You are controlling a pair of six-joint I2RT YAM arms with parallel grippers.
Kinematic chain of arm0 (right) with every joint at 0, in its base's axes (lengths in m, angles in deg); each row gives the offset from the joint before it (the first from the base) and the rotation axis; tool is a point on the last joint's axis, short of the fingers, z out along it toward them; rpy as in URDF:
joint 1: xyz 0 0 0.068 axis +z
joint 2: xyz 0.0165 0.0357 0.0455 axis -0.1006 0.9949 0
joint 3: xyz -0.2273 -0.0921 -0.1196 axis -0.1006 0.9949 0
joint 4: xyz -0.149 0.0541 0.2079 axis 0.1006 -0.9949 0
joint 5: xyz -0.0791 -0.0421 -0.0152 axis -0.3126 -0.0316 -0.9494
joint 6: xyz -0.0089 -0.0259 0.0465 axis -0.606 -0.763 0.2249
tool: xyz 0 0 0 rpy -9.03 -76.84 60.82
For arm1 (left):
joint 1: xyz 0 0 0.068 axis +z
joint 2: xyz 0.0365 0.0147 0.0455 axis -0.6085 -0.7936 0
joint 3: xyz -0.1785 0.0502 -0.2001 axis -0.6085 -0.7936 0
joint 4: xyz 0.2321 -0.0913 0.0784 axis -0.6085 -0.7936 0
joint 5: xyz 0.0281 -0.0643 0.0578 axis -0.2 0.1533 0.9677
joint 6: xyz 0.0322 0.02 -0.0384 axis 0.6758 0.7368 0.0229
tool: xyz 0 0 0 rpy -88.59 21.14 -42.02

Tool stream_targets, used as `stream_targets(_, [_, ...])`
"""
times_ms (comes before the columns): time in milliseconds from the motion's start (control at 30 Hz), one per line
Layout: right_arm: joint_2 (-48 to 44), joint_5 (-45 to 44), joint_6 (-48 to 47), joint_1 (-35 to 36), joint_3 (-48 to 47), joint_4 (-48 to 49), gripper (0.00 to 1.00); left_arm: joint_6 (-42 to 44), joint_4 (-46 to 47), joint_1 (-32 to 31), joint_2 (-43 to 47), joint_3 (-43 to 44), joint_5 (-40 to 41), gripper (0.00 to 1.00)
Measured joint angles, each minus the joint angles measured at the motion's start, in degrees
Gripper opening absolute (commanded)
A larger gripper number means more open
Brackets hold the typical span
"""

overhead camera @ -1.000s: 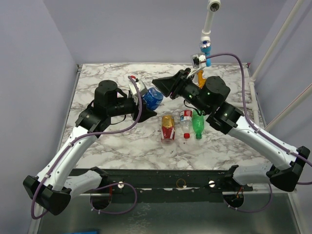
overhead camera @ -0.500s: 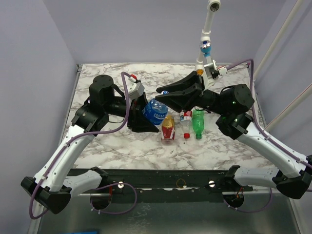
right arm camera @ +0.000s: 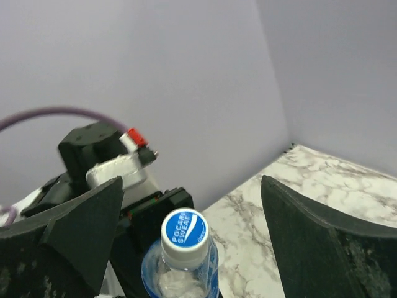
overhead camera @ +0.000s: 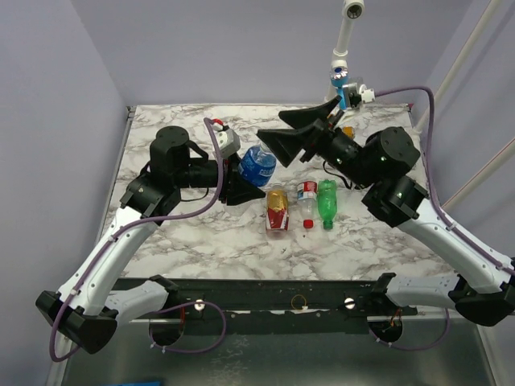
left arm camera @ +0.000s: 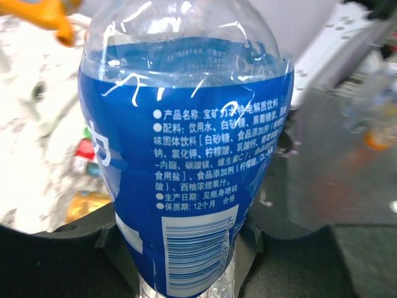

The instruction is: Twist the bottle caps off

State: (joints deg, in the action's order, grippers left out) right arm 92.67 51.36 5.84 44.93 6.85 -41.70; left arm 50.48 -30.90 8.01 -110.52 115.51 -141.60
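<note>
My left gripper (left arm camera: 186, 248) is shut on the lower body of a clear bottle with a blue label (left arm camera: 186, 155), held off the table and tilted towards the right arm (overhead camera: 257, 166). Its white cap with a blue top (right arm camera: 184, 231) sits on the neck. My right gripper (right arm camera: 191, 183) is open, one finger on each side of the cap and well apart from it (overhead camera: 272, 129). On the marble table (overhead camera: 201, 233) rest a red-and-gold can (overhead camera: 277, 211), a clear red-and-white bottle (overhead camera: 306, 201) with a red cap (overhead camera: 307, 224), and a green bottle (overhead camera: 326, 203).
A white pole (overhead camera: 344, 36) with blue and orange fittings (overhead camera: 341, 79) rises at the back right. Purple walls close in the table at the back and on both sides. Purple cables loop over both arms.
My right gripper, shut at the bottle's cap a moment ago, has opened wide and its wrist has turned. The left arm has shifted the bottle slightly back.
</note>
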Motion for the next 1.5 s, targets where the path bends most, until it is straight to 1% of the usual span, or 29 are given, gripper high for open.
stream_targets(133, [5.70,-6.80,0.39,-0.02,-9.14,-8.55,0.82,6.64,-0.20,0.02,1.01,-2.45,8.96,0.26])
stream_targets(200, [8.94,-8.72,0.81,-0.02,-12.90,-12.26,0.78,8.61,-0.26,0.11,1.25,-3.17,11.69,0.26])
stream_targets(300, [11.52,-10.12,1.66,-0.02,-13.86,-16.28,0.73,11.47,-0.31,0.11,1.53,-3.87,15.47,0.26])
stream_targets(400, [12.37,-10.62,2.34,-0.02,-13.53,-18.80,0.65,12.90,-0.33,0.11,1.81,-4.11,17.53,0.26])
stream_targets(600, [11.13,-10.60,4.13,0.28,-11.76,-18.51,0.37,13.92,-0.37,0.09,2.14,-4.83,19.12,0.26])
stream_targets(800, [10.08,-10.16,5.84,0.57,-9.05,-16.04,0.10,13.97,-0.68,0.09,2.14,-5.46,19.74,0.26])
stream_targets(867, [9.66,-10.16,6.03,0.57,-7.98,-14.95,0.03,13.92,-1.14,0.09,2.14,-5.46,19.74,0.26])
stream_targets(900, [9.44,-9.99,6.01,0.57,-7.50,-14.47,0.01,13.86,-1.31,0.09,2.14,-5.46,19.65,0.26])
stream_targets(1000, [8.28,-7.54,5.16,0.57,-5.40,-11.76,0.01,12.94,-1.36,0.09,2.14,-5.44,18.01,0.26])
stream_targets(1100, [6.08,-2.12,3.41,0.22,-2.47,-7.85,0.01,10.71,-1.51,0.09,2.10,-5.03,12.92,0.26])
stream_targets(1233, [2.71,10.01,0.44,-0.52,-0.09,-2.08,0.01,5.73,-1.73,0.07,1.42,-2.64,2.16,0.26])
stream_targets(1333, [1.53,20.20,-1.07,-0.66,-0.26,1.18,0.01,1.62,-1.25,-0.39,0.98,-0.66,-8.02,0.26])
stream_targets(1400, [1.31,25.18,-1.57,-0.66,-0.37,2.58,0.01,-0.31,-1.31,-0.66,0.96,-0.17,-12.20,0.25])
stream_targets(1433, [1.31,26.91,-1.64,-0.66,-0.37,3.17,0.03,-1.18,-1.29,-0.70,0.85,-0.02,-14.25,0.25])
stream_targets(1467, [1.31,28.17,-1.75,-0.66,-0.37,3.56,0.07,-1.60,-1.33,-0.70,0.74,0.04,-15.26,0.24])
stream_targets(1500, [1.31,28.81,-1.81,-0.66,-0.37,3.65,0.16,-2.12,-1.33,-0.70,0.61,0.04,-16.37,0.24])
